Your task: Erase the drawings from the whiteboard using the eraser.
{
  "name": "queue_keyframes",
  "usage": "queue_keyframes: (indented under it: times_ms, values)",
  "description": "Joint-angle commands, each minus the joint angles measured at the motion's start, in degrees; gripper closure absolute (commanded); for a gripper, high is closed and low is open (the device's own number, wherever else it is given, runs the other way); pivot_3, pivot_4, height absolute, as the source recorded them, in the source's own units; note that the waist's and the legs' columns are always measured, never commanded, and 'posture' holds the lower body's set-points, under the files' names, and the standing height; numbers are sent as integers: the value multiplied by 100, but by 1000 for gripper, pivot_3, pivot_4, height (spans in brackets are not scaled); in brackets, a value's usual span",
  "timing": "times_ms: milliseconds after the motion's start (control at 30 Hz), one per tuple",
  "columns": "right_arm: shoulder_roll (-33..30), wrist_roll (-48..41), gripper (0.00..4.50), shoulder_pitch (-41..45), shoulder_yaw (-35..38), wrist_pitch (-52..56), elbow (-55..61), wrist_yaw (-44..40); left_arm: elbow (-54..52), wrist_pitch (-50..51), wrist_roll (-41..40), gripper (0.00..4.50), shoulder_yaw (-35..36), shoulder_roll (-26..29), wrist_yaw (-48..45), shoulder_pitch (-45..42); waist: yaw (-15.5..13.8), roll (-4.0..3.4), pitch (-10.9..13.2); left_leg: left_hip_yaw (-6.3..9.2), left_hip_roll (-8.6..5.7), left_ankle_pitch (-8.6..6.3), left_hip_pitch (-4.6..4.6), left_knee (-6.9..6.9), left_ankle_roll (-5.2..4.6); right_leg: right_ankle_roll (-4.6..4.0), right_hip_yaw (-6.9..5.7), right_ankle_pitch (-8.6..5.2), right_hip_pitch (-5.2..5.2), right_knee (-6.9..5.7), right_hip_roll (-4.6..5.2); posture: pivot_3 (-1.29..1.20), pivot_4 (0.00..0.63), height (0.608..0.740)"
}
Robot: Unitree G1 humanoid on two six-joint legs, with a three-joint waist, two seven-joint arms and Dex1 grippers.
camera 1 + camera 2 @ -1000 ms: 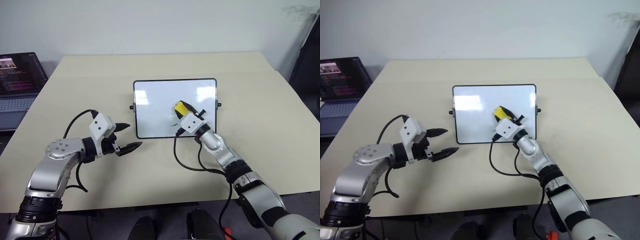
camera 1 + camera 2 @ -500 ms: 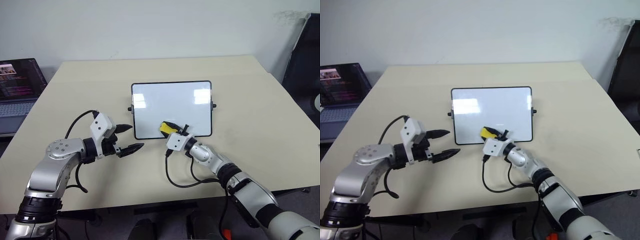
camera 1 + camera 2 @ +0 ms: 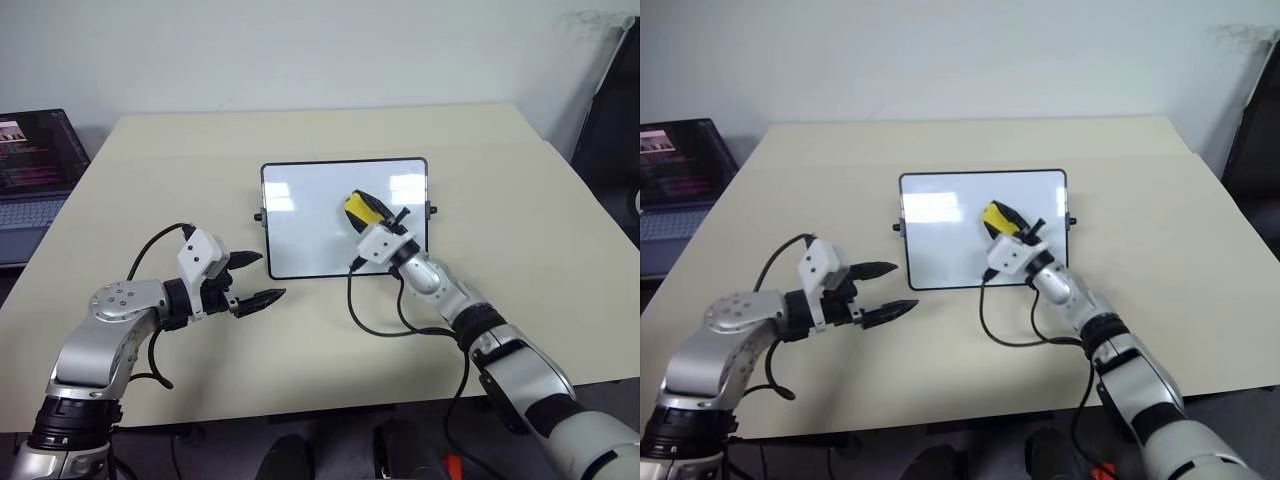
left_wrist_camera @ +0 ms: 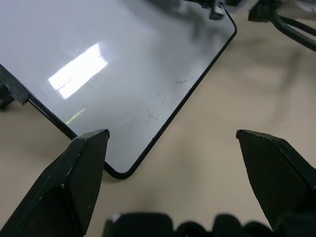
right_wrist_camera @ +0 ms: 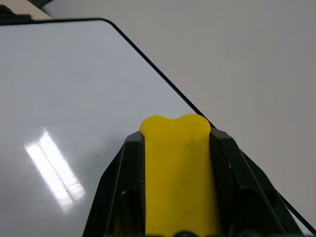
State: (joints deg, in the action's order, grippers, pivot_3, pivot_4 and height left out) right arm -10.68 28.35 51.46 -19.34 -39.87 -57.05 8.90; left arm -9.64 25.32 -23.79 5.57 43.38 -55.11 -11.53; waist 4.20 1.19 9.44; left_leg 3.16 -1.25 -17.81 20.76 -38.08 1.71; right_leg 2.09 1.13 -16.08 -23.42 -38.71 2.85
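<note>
whiteboard (image 3: 320,215): you see a glossy white face inside a thin black frame, with black knobs at its side edges and pale streaks of reflected light.
eraser (image 3: 361,209): bright yellow, plain, with a dark underside at its edge.
right gripper (image 3: 372,214): your black fingers flank the yellow block; the housing behind them is white.
left gripper (image 3: 254,277): two black fingers, a white housing and a silver-grey arm trailing black cable.
table (image 3: 150,180): plain pale beige, unpatterned.
laptop (image 3: 30,160): you have a dark screen with rows of coloured text and a grey keyboard.
wall (image 3: 300,50): flat off-white.
</note>
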Motion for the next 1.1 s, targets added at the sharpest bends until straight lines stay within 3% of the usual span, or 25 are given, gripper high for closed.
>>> queue_keyframes:
  times_ms: [33,500,800,1100]
  values:
    - [234,-61,3168,399,10,288,-456,-144,-3,-109,-14,0,141,66,-29,-15,12,0,0,1,0,0,4,0,1,0,0,0,-1,4,1,0,150,740]
    - [666,385,3168,-102,-828,57,-1133,-770,-72,13,-116,0,206,13,115,-107,68,6,-4,2,-4,-6,-50,-1,-14,-4,0,4,32,-31,2,0,150,740]
    - [280,683,3168,-315,-1116,81,-1036,-755,-37,1,-82,0,124,-5,117,-171,56,5,-4,19,-5,-4,-114,0,-14,-5,-5,6,111,-22,-1,0,150,740]
    - [-324,166,3171,-739,-696,2,-286,-964,-84,31,-103,0,89,-25,74,-215,-147,6,-4,36,-10,-2,-113,-3,-17,-5,-8,6,122,-15,4,0,150,740]
